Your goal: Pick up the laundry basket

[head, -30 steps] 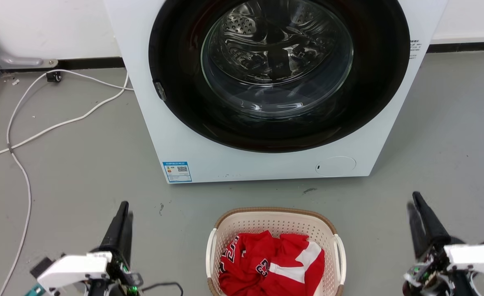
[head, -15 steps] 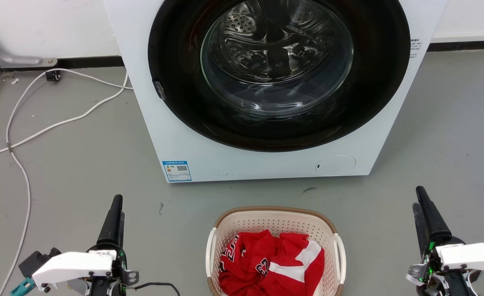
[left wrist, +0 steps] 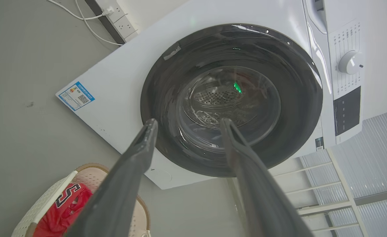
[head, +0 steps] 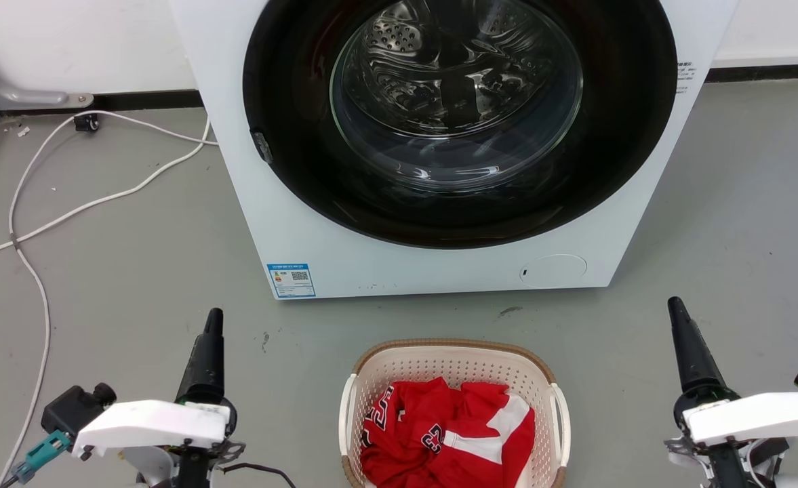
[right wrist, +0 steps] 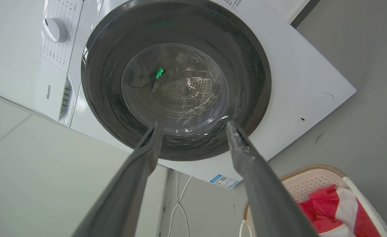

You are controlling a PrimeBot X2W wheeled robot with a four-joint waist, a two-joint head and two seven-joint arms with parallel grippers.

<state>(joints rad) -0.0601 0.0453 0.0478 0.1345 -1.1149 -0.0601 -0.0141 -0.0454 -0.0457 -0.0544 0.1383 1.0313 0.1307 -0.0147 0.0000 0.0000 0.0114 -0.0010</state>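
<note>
Grey floor (head: pixel 134 271): laundry basket (head: pixel 453 362), handles (head: pixel 348 413) left-right

Bare floor (head: pixel 290 379) lies open on 2 sides of the basket (head: pixel 453 347), left and right. The washer (head: pixel 385 271) stands close behind it. A cable (head: pixel 13 238) trails well off left.

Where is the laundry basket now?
In the head view the laundry basket sits on the floor at bottom centre, in front of the washing machine, between the left gripper and the right gripper.
</note>
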